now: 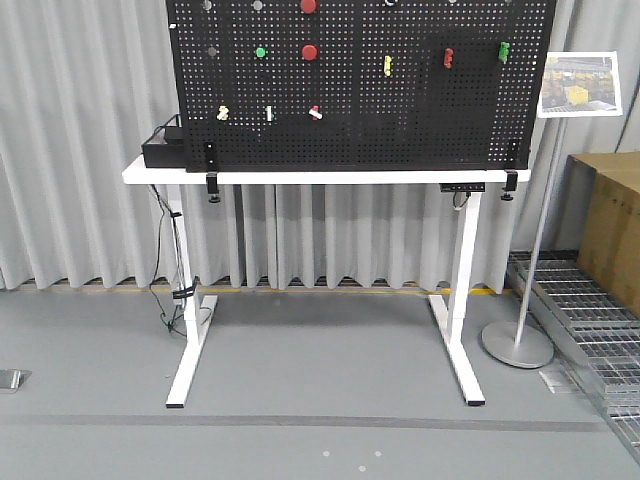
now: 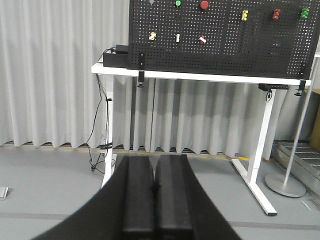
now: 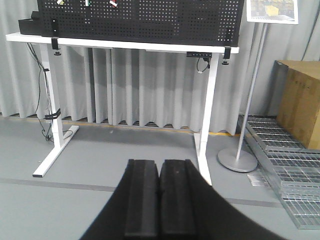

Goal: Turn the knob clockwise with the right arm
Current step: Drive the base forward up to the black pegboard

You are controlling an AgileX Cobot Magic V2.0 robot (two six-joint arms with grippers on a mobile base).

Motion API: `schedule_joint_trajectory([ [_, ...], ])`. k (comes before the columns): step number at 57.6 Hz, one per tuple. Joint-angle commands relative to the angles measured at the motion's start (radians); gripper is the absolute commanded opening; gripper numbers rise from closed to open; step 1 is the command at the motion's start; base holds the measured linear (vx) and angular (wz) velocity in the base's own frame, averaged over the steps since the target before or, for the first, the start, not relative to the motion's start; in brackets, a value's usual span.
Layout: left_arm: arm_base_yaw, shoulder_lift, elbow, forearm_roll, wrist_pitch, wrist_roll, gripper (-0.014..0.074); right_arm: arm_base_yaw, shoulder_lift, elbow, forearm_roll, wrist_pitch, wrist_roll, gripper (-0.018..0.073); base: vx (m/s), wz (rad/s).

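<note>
Right gripper (image 3: 159,200) closed (empty), well apart from white table (image 3: 125,44), pegboard (image 3: 140,17).

Matte black jaws, flat rectangular pads (image 2: 137,195), wide flaring black bases

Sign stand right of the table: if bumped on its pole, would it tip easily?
It would probably wobble rather than fall: the sign stand rests on a wide round base that looks like heavy metal. Its pole is thin and tall, so it likely flexes, and the placard on top may sway.
</note>
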Motion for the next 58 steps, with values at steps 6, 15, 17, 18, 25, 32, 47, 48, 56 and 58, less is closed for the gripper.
schedule_joint_trajectory([
  [6,0.002,0.0,0.013,-0.008,-0.082,-0.01,-0.0006,0.0,-0.01,0.005,-0.01,-0.084,-0.002,-0.0009,0.0,0.0],
  [15,0.002,0.0,0.013,-0.008,-0.082,-0.01,-0.0006,0.0,-0.01,0.005,-0.01,-0.084,-0.002,-0.0009,0.0,0.0],
  [17,0.002,0.0,0.013,-0.008,-0.082,-0.01,-0.0006,0.0,-0.01,0.005,-0.01,-0.084,-0.002,-0.0009,0.0,0.0],
  [18,0.002,0.0,0.013,-0.008,-0.082,-0.01,-0.0006,0.0,-0.01,0.005,-0.01,-0.084,-0.002,-0.0009,0.0,0.0],
  [25,0.002,0.0,0.013,-0.008,-0.082,-0.01,-0.0006,0.0,-0.01,0.005,-0.01,-0.084,-0.002,-0.0009,0.0,0.0],
  [32,0.002,0.0,0.013,-0.008,-0.082,-0.01,-0.0006,0.0,-0.01,0.005,-0.01,-0.084,-0.003,-0.0009,0.0,0.0],
  [47,0.002,0.0,0.013,-0.008,-0.082,-0.01,-0.0006,0.0,-0.01,0.005,-0.01,-0.084,-0.003,-0.0009,0.06,-0.01],
  [48,0.002,0.0,0.013,-0.008,-0.082,-0.01,-0.0006,0.0,-0.01,0.005,-0.01,-0.084,-0.003,-0.0009,0.14,-0.03],
  [56,0.002,0.0,0.013,-0.008,-0.082,-0.01,-0.0006,0.0,-0.01,0.005,-0.01,-0.084,-0.003,-0.0009,0.18,-0.03],
  [58,0.002,0.0,0.013,-0.008,-0.082,-0.01,-0.0006,0.0,-0.01,0.005,-0.01,-0.084,-0.003,-0.0009,0.24,-0.04],
])
